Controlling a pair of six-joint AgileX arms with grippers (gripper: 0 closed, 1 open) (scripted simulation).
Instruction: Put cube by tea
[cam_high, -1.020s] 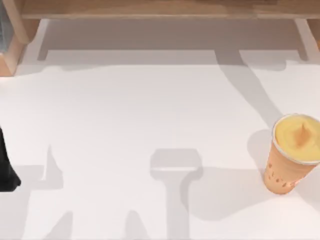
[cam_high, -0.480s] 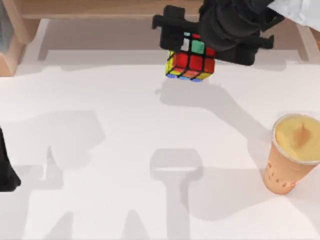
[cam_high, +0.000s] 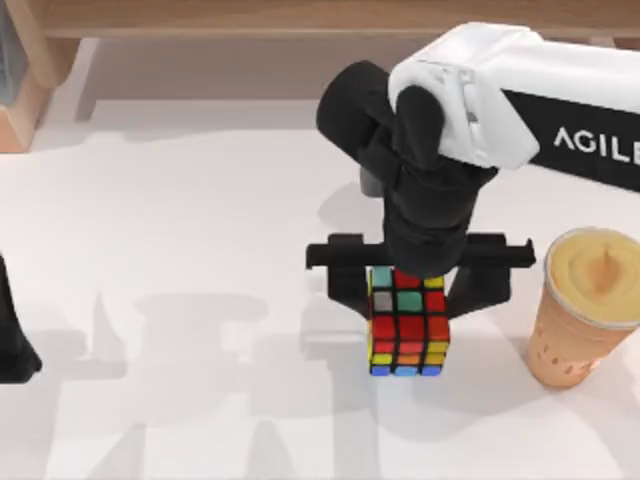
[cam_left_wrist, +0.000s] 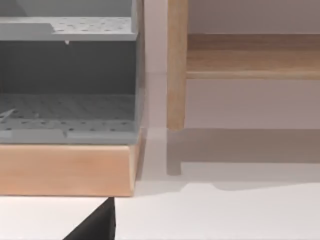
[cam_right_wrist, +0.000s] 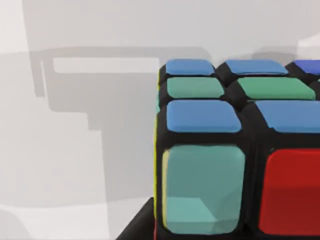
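The cube (cam_high: 407, 330), black-framed with red, green, blue, yellow and orange stickers, is at mid-table, low over the white surface. My right gripper (cam_high: 410, 300) comes down on it from above, with a black finger pressed against each side, shut on it. Close up in the right wrist view, the cube (cam_right_wrist: 235, 150) shows blue, green, teal and red stickers. The tea (cam_high: 580, 305), an orange paper cup with creamy yellow contents, stands upright at the right edge, about a cube's width right of the cube. My left arm (cam_high: 12, 340) is parked at the left edge.
A wooden rail (cam_high: 300, 15) runs along the back of the table. A wooden-framed rack with grey perforated shelves (cam_left_wrist: 65, 100) stands at the back left corner (cam_high: 20, 90). The white right arm (cam_high: 520, 90) reaches over the back right of the table.
The right arm came in from the back with the cube in its grip, moved forward and down, and now holds it low beside the tea. The tea and the left arm have stayed put.
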